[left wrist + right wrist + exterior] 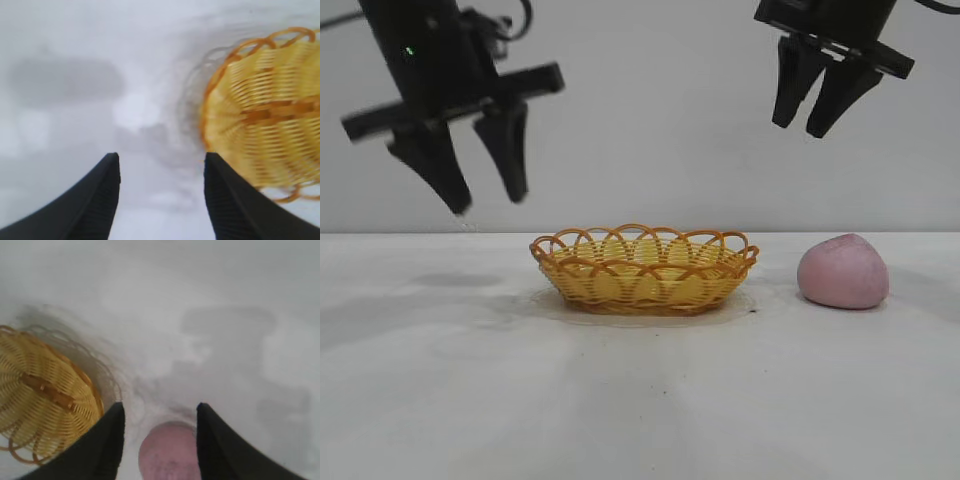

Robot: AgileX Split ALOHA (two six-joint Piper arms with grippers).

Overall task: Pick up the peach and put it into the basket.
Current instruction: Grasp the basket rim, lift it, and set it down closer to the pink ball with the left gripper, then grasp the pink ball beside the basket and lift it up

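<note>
- The peach [843,271] sat on the tabletop [640,400], off to the right of the basket [644,268] and apart from it; nothing touched it.
- The basket stood mid-table with no peach inside, so none of the task looked done.
- The right pincer [814,105] hung high above the peach, jaws parted and empty; in its wrist view the peach [169,452] lay between the two fingers, well below.
- The left pincer [485,185] hovered left of the basket, above the tabletop, jaws apart and gripping nothing.
- Left to do, as I judge it: descend, grasp, lift, carry to the basket, let go.
</note>
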